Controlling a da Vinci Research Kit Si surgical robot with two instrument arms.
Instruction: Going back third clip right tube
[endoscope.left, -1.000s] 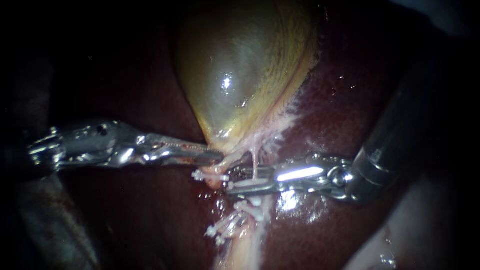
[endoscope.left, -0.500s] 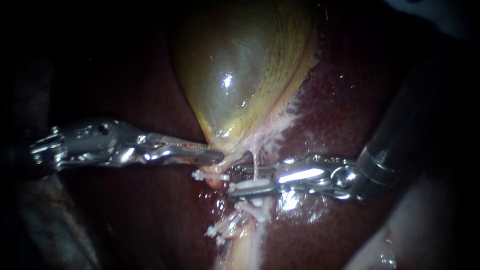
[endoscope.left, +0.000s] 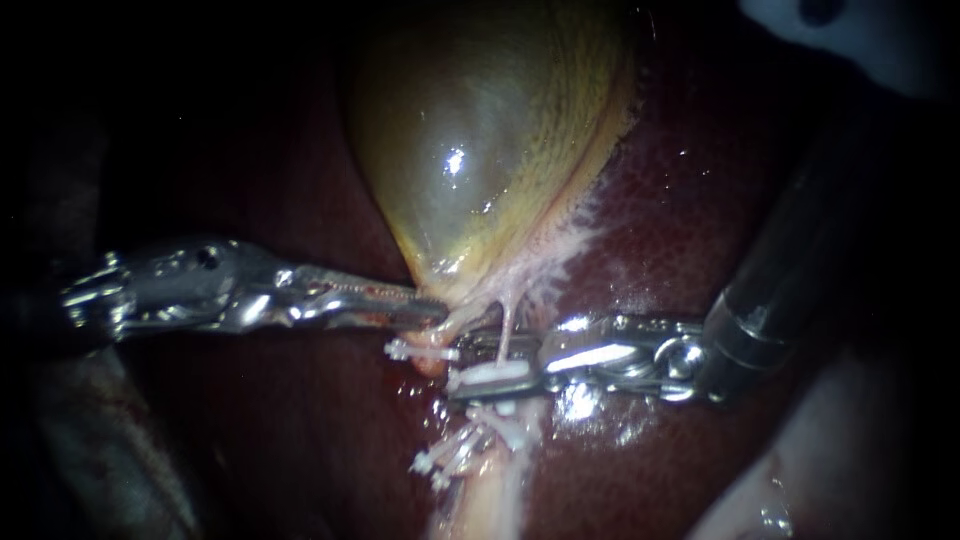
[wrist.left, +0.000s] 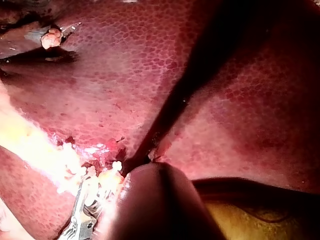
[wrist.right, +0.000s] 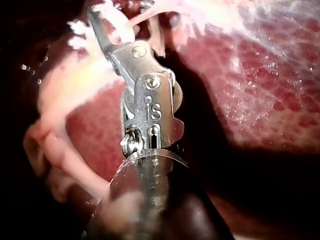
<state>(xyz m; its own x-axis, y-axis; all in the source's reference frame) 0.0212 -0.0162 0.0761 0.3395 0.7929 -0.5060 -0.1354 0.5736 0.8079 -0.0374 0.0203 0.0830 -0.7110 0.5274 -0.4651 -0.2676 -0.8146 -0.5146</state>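
The yellow-green gallbladder (endoscope.left: 480, 150) lies on the dark red liver (endoscope.left: 680, 220). My left instrument (endoscope.left: 425, 312) comes in level from the left, its jaws shut on the gallbladder's narrow lower end. My right instrument (endoscope.left: 485, 362) reaches in from the right, its jaws open on either side of a thin pale tube (endoscope.left: 508, 325). A white clip (endoscope.left: 490, 378) lies along the lower jaw. Other white clips sit on pale tissue to the left (endoscope.left: 410, 351) and below (endoscope.left: 505, 420). In the right wrist view the steel wrist (wrist.right: 147, 110) points at pale strands (wrist.right: 65, 85).
More white clips (endoscope.left: 440, 460) cluster on the pale stalk (endoscope.left: 495, 490) below the jaws. Liver surface (wrist.left: 240, 115) surrounds the site. In the left wrist view, the right instrument's metal tip (wrist.left: 82, 215) shows beside bright pale tissue. A pale object (endoscope.left: 840, 25) shows at the endoscope view's upper right.
My right instrument's wrist has shifted and turned slightly, and the white clip at its lower jaw shows more plainly. A pale object has entered at upper right. The left instrument holds still.
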